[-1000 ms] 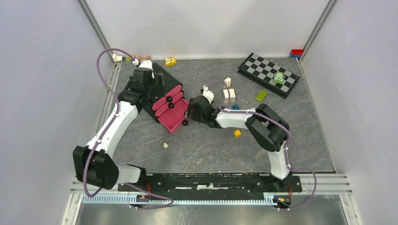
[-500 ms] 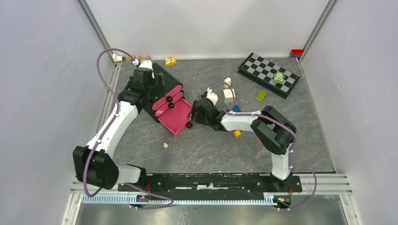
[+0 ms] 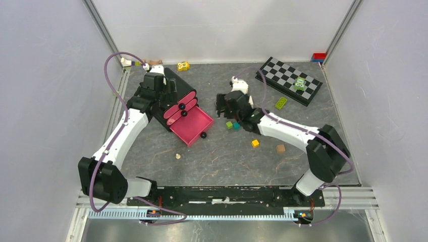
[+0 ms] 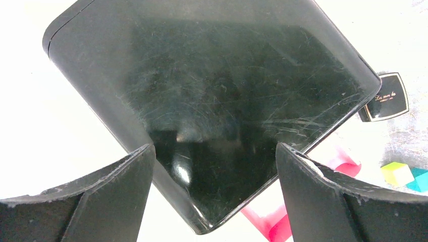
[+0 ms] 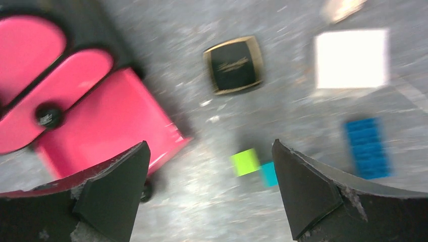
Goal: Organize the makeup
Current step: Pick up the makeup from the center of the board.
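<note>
The left jaws stand spread wide and hold nothing. They hang just over the glossy black top of the organizer box [image 4: 217, 91], and one corner of the box runs down between the two fingertips. Beyond the fingertip on the right side of that wrist view, the black square compact [image 4: 384, 97] lies flat on the tabletop [image 4: 404, 136] just beside the box, its gold rim showing. Nearer the jaws than the compact, a strip of the pink drawer [image 4: 282, 222] and a green block [image 4: 396, 173] can be seen.

The right jaws are spread wide too, with nothing pinched between them — only grey tabletop lies under the gap. Their wrist picture is blurred. Ahead of these jaws, roughly in line with the gap, the compact [image 5: 234, 64] lies on its own, touching nothing. The white cube [image 5: 352, 58] sits well to one side of it, ahead of the fingertip on the right of the view. On the other side of the jaws the pink drawer [image 5: 108, 126] stands pulled out of the box, reaching down to the fingertip there. A green block [image 5: 246, 162] and a teal block [image 5: 269, 174] touch each other just inside the opposite fingertip, and a blue brick [image 5: 367, 147] lies outside it.

From above, the right jaws hang between the organizer box [image 3: 179, 83] and the chessboard [image 3: 287, 78].
</note>
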{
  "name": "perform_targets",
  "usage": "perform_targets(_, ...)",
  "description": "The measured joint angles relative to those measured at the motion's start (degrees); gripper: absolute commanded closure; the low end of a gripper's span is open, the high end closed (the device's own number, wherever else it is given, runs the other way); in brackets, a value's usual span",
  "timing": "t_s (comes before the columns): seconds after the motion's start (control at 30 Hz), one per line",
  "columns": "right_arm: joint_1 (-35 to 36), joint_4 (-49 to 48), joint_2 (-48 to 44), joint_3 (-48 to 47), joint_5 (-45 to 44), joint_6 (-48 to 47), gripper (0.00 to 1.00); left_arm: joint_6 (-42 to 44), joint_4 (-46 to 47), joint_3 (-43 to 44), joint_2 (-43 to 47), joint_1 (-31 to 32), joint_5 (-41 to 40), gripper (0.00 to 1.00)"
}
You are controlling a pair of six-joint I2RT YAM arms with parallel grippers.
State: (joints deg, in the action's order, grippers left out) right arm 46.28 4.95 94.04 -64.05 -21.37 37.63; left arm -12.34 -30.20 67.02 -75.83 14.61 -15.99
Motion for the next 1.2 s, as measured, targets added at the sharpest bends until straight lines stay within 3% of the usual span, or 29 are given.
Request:
perform_targets(0.17, -8.07, 6.69, -0.83, -4.94, -3.32, -11.61, 0.02, -0.02, -0.90, -0.02, 0.48, 0.07, 0.00, 0.06)
perform_targets(0.37, -16.90, 10.43, 5.64, -11.82, 0.35, -22.84, 0.02, -0.04, -0.39, -1.40, 1.75, 0.15, -0.09, 0.06)
perform_targets(0.73, -23.39, 12.96, 20.44, -17.29, 11.08, -29.59, 0.02, -0.04, 0.39, -1.95, 1.99, 0.15, -0.22, 0.05)
perform_targets(0.83, -23.52, 13.00, 23.10, -19.41, 11.23, -30.08, 0.12, -0.02, 0.42, -1.95, 1.99, 0.15, -0.22, 0.05)
perform_targets(1.0, -23.39, 12.55, 23.98, -19.58, 11.80, -30.40, 0.50, -0.04, 0.44, -1.97, 1.99, 0.15, -0.24, 0.05)
perform_targets(1.2, -23.41, 8.72, 21.73, -15.56, 13.51, -29.77, 0.60, -0.04, 0.55, -2.03, 1.99, 0.15, -0.22, 0.05)
